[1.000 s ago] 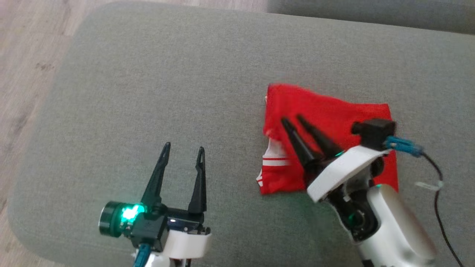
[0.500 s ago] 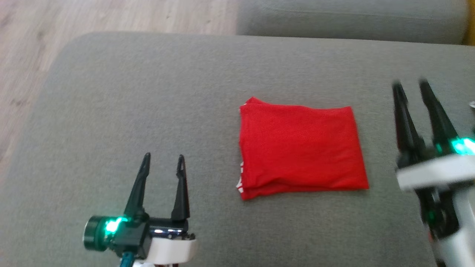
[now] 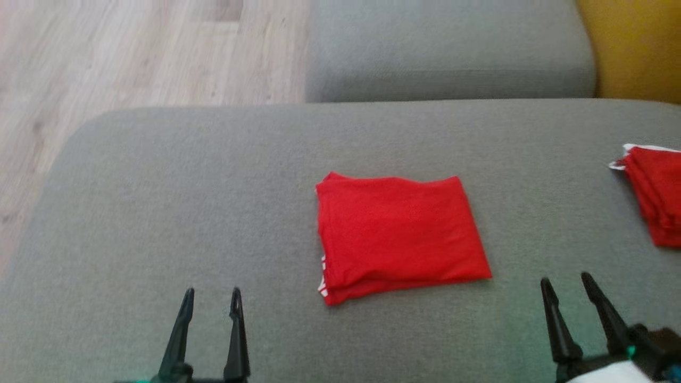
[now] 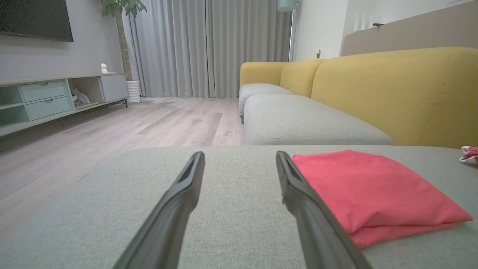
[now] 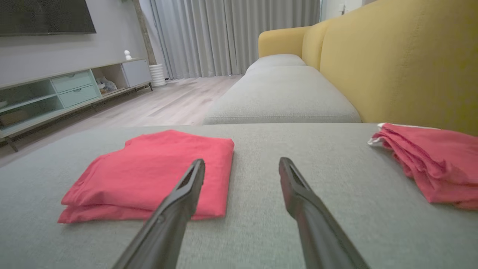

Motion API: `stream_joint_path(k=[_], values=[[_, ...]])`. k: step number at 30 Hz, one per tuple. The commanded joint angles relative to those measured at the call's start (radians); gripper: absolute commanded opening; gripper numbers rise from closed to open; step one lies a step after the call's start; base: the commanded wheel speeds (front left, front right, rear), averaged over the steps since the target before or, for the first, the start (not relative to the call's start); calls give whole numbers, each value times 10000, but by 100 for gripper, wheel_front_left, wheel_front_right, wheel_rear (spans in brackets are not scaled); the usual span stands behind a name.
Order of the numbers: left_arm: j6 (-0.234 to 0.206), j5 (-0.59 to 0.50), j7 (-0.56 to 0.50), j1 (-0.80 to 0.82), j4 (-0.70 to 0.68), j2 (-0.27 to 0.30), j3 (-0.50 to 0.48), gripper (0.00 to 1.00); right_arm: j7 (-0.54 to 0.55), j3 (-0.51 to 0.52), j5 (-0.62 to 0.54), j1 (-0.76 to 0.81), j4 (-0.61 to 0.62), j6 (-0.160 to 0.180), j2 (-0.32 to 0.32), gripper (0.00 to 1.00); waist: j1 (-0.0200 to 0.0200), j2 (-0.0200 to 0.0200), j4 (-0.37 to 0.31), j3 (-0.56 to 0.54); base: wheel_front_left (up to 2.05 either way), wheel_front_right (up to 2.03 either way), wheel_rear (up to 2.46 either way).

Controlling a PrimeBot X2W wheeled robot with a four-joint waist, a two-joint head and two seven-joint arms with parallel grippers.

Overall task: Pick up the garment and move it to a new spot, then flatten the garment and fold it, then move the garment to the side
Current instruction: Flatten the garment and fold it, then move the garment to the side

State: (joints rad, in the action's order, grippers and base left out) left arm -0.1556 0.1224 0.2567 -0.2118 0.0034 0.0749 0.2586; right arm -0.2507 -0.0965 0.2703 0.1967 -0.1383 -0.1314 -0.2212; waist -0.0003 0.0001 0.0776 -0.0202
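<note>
Folded into a neat red rectangle, the garment (image 3: 396,231) lies flat at the middle of the grey cushion (image 3: 186,202), a sliver of its striped trim (image 3: 322,274) peeping from the stacked layers at the corner nearest the cushion's front left. Both of my grippers sit low along the cushion's front edge, clear of the cloth: the left gripper (image 3: 212,292) toward the cushion's left side, the right gripper (image 3: 564,279) toward its right, each with its jaws spread apart and empty. A second cloth (image 3: 657,197), red with a white corner, rests at the cushion's far right edge. I judge the flattening and folding finished, leaving the last step in hand: moving the garment to the side. That calls for bringing one gripper in low to an edge of the stack, closing on all the layers together so the fold does not spill open, then lifting and carrying it toward the cushion's side without dragging.
</note>
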Motion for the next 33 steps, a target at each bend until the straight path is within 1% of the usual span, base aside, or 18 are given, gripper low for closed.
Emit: stream_joint_path(k=[1,4,7,12,25,33], values=[[104,-53,51,264,-289,-62,-396,100,-107,-15,-108,-178,406,7,-44,100,3,-1,-132,-126,0,0,0],[213,-78,51,108,-306,-80,-505,100,-108,46,-318,-46,549,7,170,100,3,-1,-186,-199,0,0,0],[282,-113,51,49,-309,-104,-586,100,-109,3,-496,8,602,7,221,100,3,-1,-211,-233,0,0,0],[338,-141,51,32,-285,-153,-640,100,-109,16,-604,25,633,7,251,100,3,-1,-206,-238,0,0,0],[318,-111,51,-21,-239,-223,-682,100,-110,62,-667,-35,468,7,272,100,3,-1,-227,-231,0,0,0],[376,-49,51,67,-169,-238,-641,100,-110,-106,-797,-209,262,7,228,100,3,-1,-151,-40,0,0,0]])
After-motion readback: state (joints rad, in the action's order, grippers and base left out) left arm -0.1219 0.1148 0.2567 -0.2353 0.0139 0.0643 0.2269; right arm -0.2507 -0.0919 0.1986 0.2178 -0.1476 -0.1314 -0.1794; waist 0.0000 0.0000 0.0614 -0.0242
